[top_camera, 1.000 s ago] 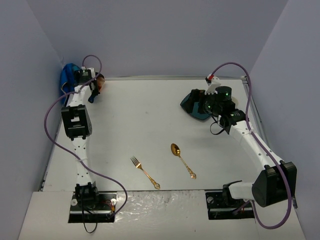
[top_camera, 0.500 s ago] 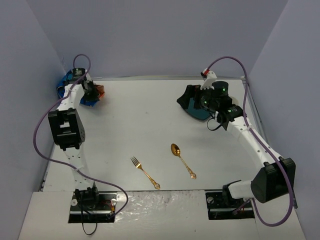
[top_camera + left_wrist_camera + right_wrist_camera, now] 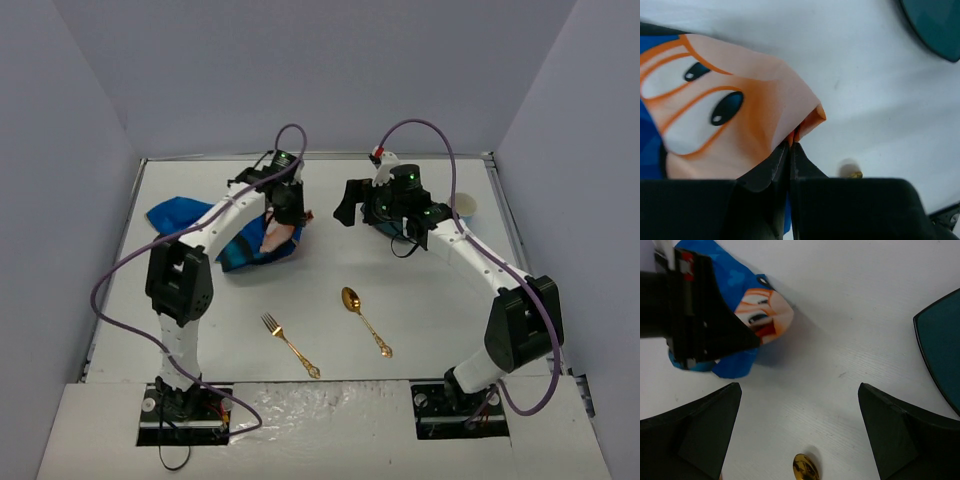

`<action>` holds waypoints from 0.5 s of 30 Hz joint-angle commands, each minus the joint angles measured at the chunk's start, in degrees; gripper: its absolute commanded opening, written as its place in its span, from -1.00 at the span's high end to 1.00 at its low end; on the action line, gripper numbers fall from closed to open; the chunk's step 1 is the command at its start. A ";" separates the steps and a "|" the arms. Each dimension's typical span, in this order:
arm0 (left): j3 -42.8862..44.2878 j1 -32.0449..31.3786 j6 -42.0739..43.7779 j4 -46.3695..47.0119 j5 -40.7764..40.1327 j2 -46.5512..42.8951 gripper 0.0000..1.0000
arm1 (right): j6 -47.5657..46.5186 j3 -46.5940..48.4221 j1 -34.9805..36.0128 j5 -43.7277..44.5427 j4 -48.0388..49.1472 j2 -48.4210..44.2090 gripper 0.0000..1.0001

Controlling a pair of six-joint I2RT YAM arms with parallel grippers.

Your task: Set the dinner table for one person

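Note:
The white dinner table [image 3: 440, 320] fills the top view. My left gripper [image 3: 284, 216] is shut on a corner of the blue cartoon-print placemat [image 3: 215, 232], which lies crumpled at the middle left. In the left wrist view the pinched orange corner sits right at my left gripper's [image 3: 791, 143] tips. Just to its right, my right gripper [image 3: 352, 207] hovers open above bare table. Between its wide-apart fingers [image 3: 695, 432] I see the gold spoon [image 3: 806, 468]. A gold fork [image 3: 290, 345] and the spoon [image 3: 365, 321] lie at the near middle.
A teal plate [image 3: 940, 345] lies beside the right gripper and is largely covered by the right arm in the top view. A pale cup [image 3: 465, 207] stands at the far right. Walls close in three sides.
My left arm has swung from the far left corner to the middle, dragging the placemat along. The right gripper has moved left, staying open, and the cup now shows.

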 commanded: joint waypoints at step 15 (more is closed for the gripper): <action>12.42 2.10 1.69 2.70 0.67 0.95 -0.94 | -0.55 -4.02 2.39 6.02 2.94 0.21 -0.90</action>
